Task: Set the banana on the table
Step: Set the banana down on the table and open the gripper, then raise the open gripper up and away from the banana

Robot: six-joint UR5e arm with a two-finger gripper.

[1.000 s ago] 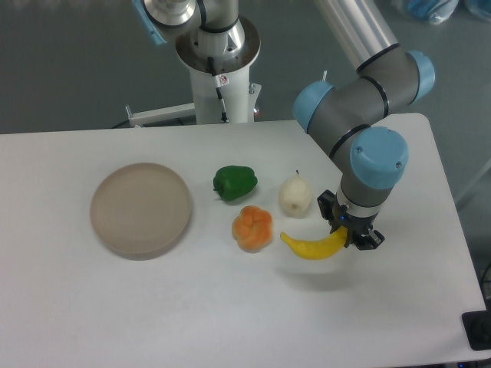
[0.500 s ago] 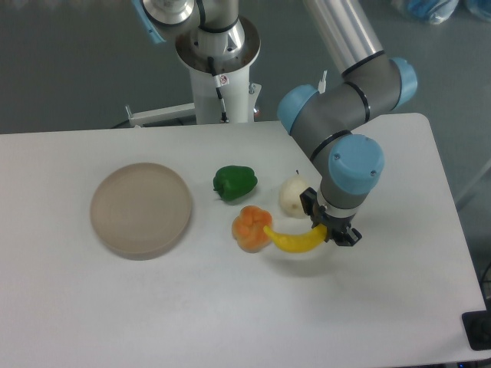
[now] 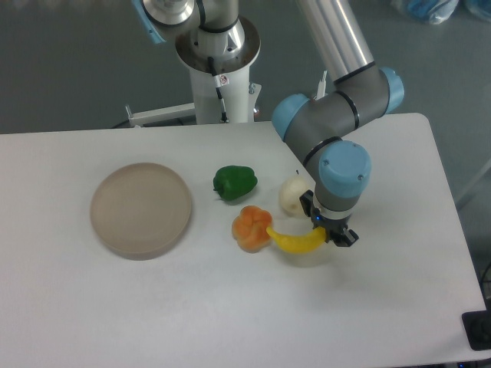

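The bright yellow banana [image 3: 294, 241] hangs from my gripper [image 3: 328, 230], which is shut on its right end. Its left tip touches or overlaps the orange pumpkin-like fruit [image 3: 250, 227]. The banana is just above the white table [image 3: 230, 314], with a faint shadow right under it; I cannot tell if it touches the surface. The fingertips are visible below the blue wrist.
A pale cream pear [image 3: 291, 195] stands just behind the banana, next to my wrist. A green pepper [image 3: 234, 182] lies left of it. A round beige plate [image 3: 141, 208] sits at the left. The table's right edge is near my arm.
My gripper has carried the banana to the left and lower, from the right of the pumpkin-like fruit until its tip reaches that fruit. In the last half second it moved mainly down.
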